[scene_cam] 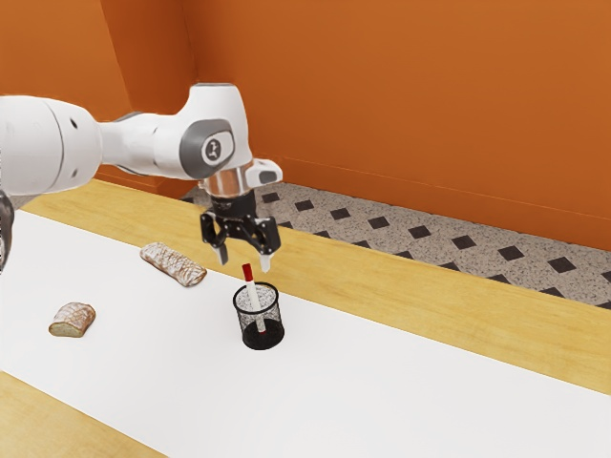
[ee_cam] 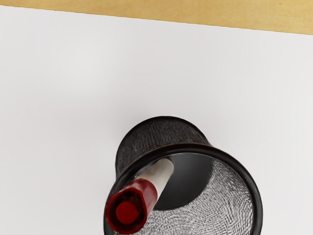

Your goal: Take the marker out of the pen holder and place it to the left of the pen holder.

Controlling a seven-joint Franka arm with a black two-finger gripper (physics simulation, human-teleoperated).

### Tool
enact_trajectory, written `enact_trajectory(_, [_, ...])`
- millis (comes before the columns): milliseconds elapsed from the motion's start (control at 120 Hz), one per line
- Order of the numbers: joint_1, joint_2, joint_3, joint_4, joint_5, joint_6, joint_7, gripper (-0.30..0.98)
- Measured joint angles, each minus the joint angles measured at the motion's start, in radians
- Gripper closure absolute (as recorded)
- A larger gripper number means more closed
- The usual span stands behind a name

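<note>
Marker (scene_cam: 254, 296): one, white barrel, red cap; inside the pen holder (scene_cam: 272, 337), cap end up and clear of the rim. Tilted, with the capped end leaning toward the exterior view's left and the foot down near the holder's base. In the wrist view, seen nearly end-on: round cap end with a darker ring about a red centre, cap overlapping one side of the rim, pale barrel slanting down into the interior.

Pen holder: one, round, black, open-topped, of fine mesh with a thick dark rim and a dark solid-looking base; upright on the white strip (scene_cam: 410, 386) of the tabletop (scene_cam: 458, 315).

Claw (scene_cam: 244, 260): one, black, two-fingered, released, holding nothing. Fingers (scene_cam: 223, 256) spread well apart and pointing down, just above the holder, near the height of the cap. Contact with the marker: none to be made out.

Arm (scene_cam: 143, 143): one, white with grey joint covers, entering from the exterior view's left.

Bread, two pieces, both on the white strip, toward the exterior view's left from the holder: long crusty loaf (scene_cam: 173, 264), flour-dusted, the nearer to the holder; shorter cut loaf (scene_cam: 73, 320), crumb face exposed, well apart.

Surroundings: orange wall (scene_cam: 410, 95); speckled floor (scene_cam: 396, 239) with dark diamonds.
</note>
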State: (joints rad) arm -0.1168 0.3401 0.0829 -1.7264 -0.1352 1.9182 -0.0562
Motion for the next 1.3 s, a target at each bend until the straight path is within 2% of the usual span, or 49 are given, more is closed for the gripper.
enact_trajectory(192, [0.035,0.039,0.0,-0.035,-0.002,0.16,-0.001,0.01])
enact_trajectory(392, [0.042,0.032,-0.001,-0.055,-0.005,0.211,-0.001,0.13])
enact_trajectory(508, [0.039,0.02,-0.004,-0.055,-0.007,0.195,-0.001,0.2])
enact_trajectory(692, [0.034,0.005,-0.007,-0.055,-0.031,0.13,-0.002,0.22])
enact_trajectory(942, [0.027,0.009,-0.006,-0.053,-0.04,0.095,-0.002,0.47])
enact_trajectory(1300, [0.017,0.017,-0.006,-0.039,-0.042,0.094,-0.002,0.65])
